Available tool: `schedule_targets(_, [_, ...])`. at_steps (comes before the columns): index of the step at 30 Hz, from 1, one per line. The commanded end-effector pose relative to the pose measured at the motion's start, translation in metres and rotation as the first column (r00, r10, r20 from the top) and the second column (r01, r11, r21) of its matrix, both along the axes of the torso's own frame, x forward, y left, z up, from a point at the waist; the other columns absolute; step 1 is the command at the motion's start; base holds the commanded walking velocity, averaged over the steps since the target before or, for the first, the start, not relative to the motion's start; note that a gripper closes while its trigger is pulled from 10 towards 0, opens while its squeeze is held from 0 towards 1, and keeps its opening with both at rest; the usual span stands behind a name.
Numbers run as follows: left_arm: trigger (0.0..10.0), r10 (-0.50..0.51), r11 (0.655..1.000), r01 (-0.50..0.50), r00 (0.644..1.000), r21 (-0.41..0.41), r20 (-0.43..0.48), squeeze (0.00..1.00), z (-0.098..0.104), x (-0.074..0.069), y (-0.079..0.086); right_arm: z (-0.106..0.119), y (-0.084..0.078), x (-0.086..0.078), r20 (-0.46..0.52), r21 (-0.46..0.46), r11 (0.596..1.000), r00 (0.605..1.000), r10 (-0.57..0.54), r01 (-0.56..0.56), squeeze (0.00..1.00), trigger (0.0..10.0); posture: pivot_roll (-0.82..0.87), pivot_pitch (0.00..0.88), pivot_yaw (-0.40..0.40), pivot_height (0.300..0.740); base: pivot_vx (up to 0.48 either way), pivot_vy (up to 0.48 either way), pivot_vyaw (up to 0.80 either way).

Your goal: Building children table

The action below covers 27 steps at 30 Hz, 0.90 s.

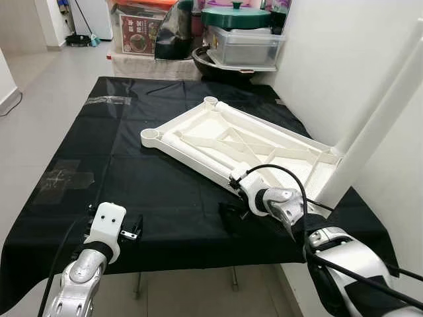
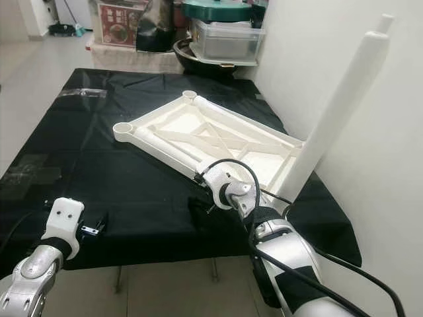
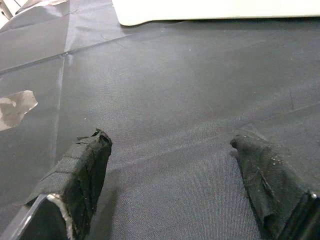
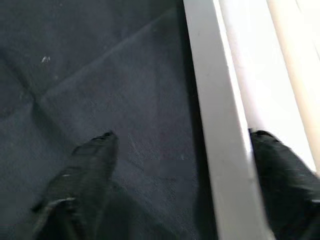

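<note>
A white plastic tabletop (image 1: 264,142) lies upside down on the black cloth (image 1: 132,165), with open round sockets (image 1: 151,136) at its left corners. One long white leg (image 1: 377,125) stands upright in its near right corner. Loose white tubes (image 1: 198,153) lie inside the frame. My right gripper (image 4: 185,165) is open at the tabletop's near edge, its rim (image 4: 220,130) passing between the fingers (image 4: 85,170). My left gripper (image 3: 170,165) is open just above bare cloth near the front left edge, with the tabletop's corner (image 3: 150,12) ahead of it.
A white wall (image 1: 344,59) runs close along the right side. Behind the table stand a clear plastic box (image 1: 244,43) with a green lid on top, a dark pan and cartons (image 1: 139,30). Tape patches (image 1: 66,175) mark the cloth at left. Floor lies to the left.
</note>
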<state>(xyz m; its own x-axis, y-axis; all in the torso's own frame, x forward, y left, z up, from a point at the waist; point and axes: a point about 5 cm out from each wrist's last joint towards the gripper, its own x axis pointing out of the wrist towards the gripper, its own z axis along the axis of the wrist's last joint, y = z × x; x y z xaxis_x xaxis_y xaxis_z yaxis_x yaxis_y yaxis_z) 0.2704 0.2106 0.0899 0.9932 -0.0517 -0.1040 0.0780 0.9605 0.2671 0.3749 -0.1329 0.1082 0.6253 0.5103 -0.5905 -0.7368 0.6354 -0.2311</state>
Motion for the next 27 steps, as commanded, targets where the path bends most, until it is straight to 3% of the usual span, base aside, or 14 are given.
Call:
schedule_targets(1, [10.0,-0.011,1.000,0.011,1.000,-0.004,-0.012,0.00,-0.003,0.000,-0.003,-0.029,0.000,-0.019,-0.137,-0.053,0.993,0.986,0.096,-0.104,0.00,0.0,0.20,0.000,-0.147,0.740,0.000,0.000,0.00])
schedule_targets(5, [10.0,-0.011,1.000,0.011,1.000,-0.003,-0.014,0.00,-0.003,0.000,-0.003,-0.032,-0.001,-0.024,-0.167,-0.073,0.978,0.969,0.180,-0.194,0.00,0.0,0.20,0.000,-0.149,0.740,0.000,0.000,0.00])
schedule_targets(9, [10.0,-0.007,1.000,0.007,1.000,-0.001,-0.019,0.00,-0.004,-0.001,-0.002,-0.033,-0.007,-0.031,-0.195,-0.117,0.929,0.925,0.325,-0.351,0.00,0.0,0.20,0.000,-0.149,0.740,0.000,0.000,0.00])
schedule_targets(18, [10.0,-0.010,1.000,0.010,1.000,0.000,-0.020,0.00,-0.004,-0.001,-0.003,-0.033,-0.019,-0.033,-0.149,-0.240,0.873,0.905,0.399,-0.425,0.00,0.0,0.19,0.000,-0.147,0.740,0.000,0.000,0.00])
schedule_targets(21, [10.0,-0.009,1.000,0.009,1.000,0.003,-0.019,0.00,-0.004,0.000,-0.001,-0.031,-0.023,-0.033,-0.122,-0.322,0.813,0.873,0.472,-0.485,0.00,0.0,0.19,0.000,-0.145,0.740,0.000,0.000,0.00])
schedule_targets(23, [10.0,-0.009,1.000,0.009,1.000,0.003,-0.019,0.00,-0.004,0.000,-0.001,-0.031,-0.023,-0.033,-0.122,-0.322,0.813,0.873,0.472,-0.485,0.00,0.0,0.19,0.000,-0.145,0.740,0.000,0.000,0.00])
schedule_targets(24, [10.0,-0.009,1.000,0.010,1.000,0.004,-0.019,0.00,-0.004,0.000,-0.001,-0.029,-0.023,-0.034,-0.118,-0.346,0.786,0.855,0.506,-0.513,0.00,0.0,0.19,0.000,-0.142,0.740,0.000,0.000,0.00])
schedule_targets(25, [10.0,-0.009,1.000,0.010,1.000,0.004,-0.019,0.00,-0.004,0.000,-0.001,-0.029,-0.023,-0.034,-0.118,-0.346,0.786,0.855,0.506,-0.513,0.00,0.0,0.19,0.000,-0.142,0.740,0.000,0.000,0.00])
schedule_targets(27, [10.0,-0.013,1.000,0.013,1.000,0.004,-0.020,0.00,-0.004,0.000,-0.002,-0.020,-0.022,-0.032,-0.093,-0.433,0.685,0.785,0.613,-0.586,0.00,0.0,0.19,0.000,-0.137,0.740,0.000,0.000,0.00])
